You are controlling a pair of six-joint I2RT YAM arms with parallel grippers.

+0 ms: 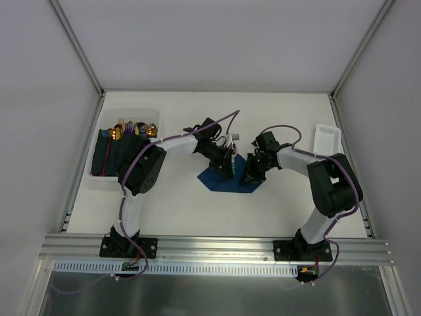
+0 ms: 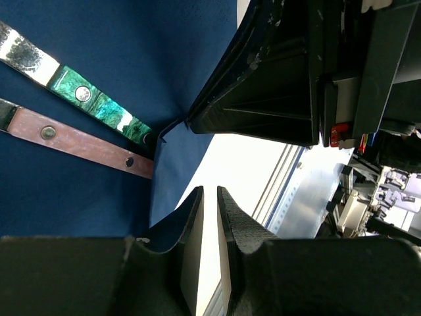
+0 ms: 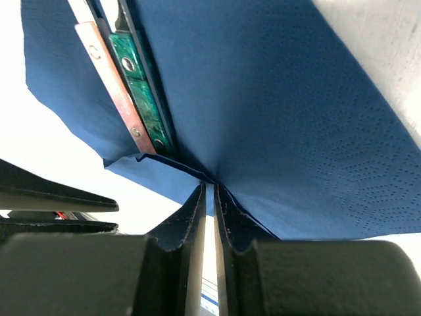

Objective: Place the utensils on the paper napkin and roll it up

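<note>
The navy paper napkin [image 1: 223,181] lies mid-table, and its right part is lifted. The utensils lie on it side by side. Their riveted handles reflect green [image 2: 99,105] and pinkish [image 2: 79,141], and they show again in the right wrist view [image 3: 135,85]. My right gripper [image 1: 252,172] is shut on the napkin's edge [image 3: 210,187] and holds a fold of the napkin [image 3: 276,118] up beside the handles. My left gripper [image 1: 227,166] is over the napkin [image 2: 131,52] by the utensils. Its jaws [image 2: 210,197] stand a narrow slit apart with nothing between them. The utensils' heads are out of the wrist views.
A clear bin [image 1: 99,179] at the left holds dark blue rolls with gold cutlery heads [image 1: 118,141]. A white tray [image 1: 327,139] sits at the back right. The right gripper's black body [image 2: 276,79] is close to my left fingers. An aluminium rail [image 1: 217,247] runs along the near edge.
</note>
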